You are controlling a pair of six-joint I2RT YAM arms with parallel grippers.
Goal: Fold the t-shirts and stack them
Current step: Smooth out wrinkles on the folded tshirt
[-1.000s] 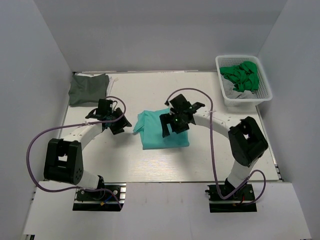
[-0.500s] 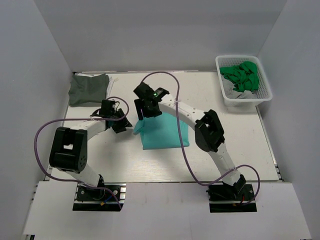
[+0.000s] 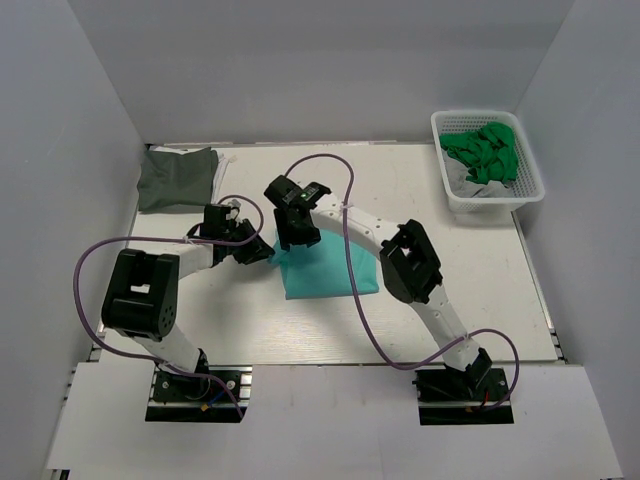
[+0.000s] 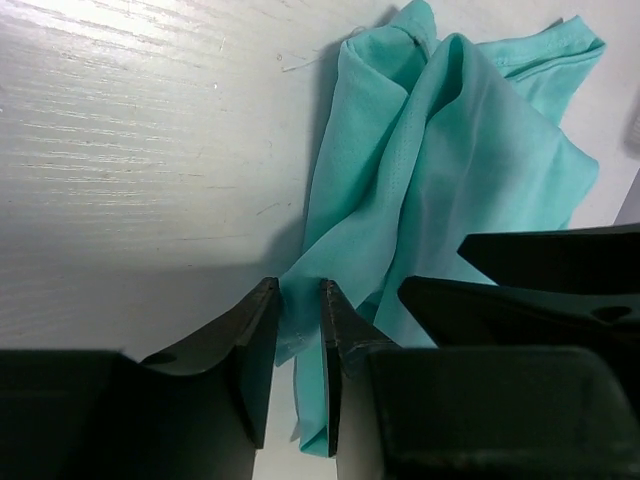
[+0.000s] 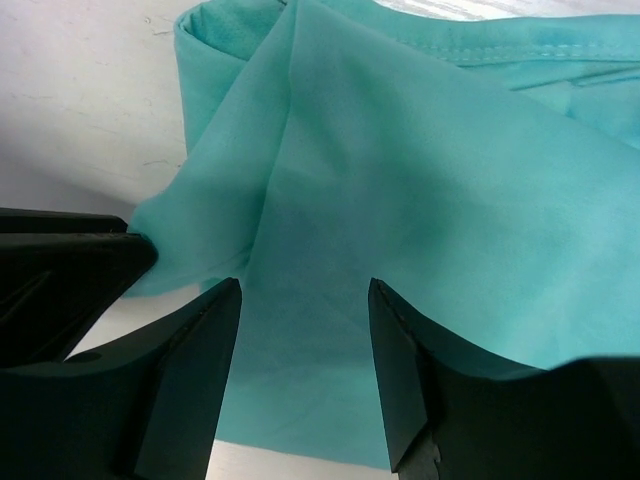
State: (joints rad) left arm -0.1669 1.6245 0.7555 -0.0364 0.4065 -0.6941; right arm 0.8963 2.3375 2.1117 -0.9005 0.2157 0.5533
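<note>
a: left gripper (image 4: 298, 300), status?
b: jaws drawn to a narrow gap, pinched on the left-edge fold of the teal t-shirt (image 3: 318, 275). cloth fills the gap betw. both fingers.
a: right gripper (image 5: 305, 300)?
b: jaws well apart, nothing held. it hangs over the shirt's far-left corner w/ the fingers just above the cloth. contact can't be told.
a: shirt pos.?
b: folded flat on the table (image 3: 450, 280), mid-area, betw. the two arms. the dark grey-olive t-shirt (image 3: 177, 177) lies folded at the far-left corner, well apart from it. basket (image 3: 492, 203) w/ green cloth (image 3: 485, 150) sits at far right.
a: changes vs. one second ago?
b: right arm was bent over the shirt's centre; now it is stretched left, w/ the gripper at the far-left corner. left gripper was left of the shirt and clear of it; now it is on the edge. both jaw sets are narrower than before. both shirts and the basket: same pos.
</note>
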